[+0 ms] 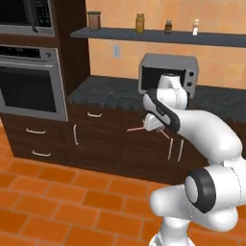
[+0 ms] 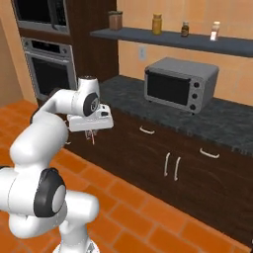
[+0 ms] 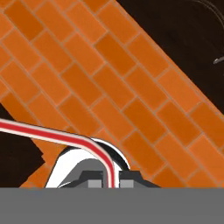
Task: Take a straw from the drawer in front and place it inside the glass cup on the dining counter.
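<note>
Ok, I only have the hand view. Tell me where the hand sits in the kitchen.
Observer: The fingers hang in front of the dark cabinet fronts, just below the speckled worktop and above the tiled floor.
Operator: Confirm the straw from outside.
Observer: The straw pokes out sideways from under the hand, roughly level.
Operator: Give me a landmark.
Observer: A grey toaster oven stands on the worktop beyond the arm.
</note>
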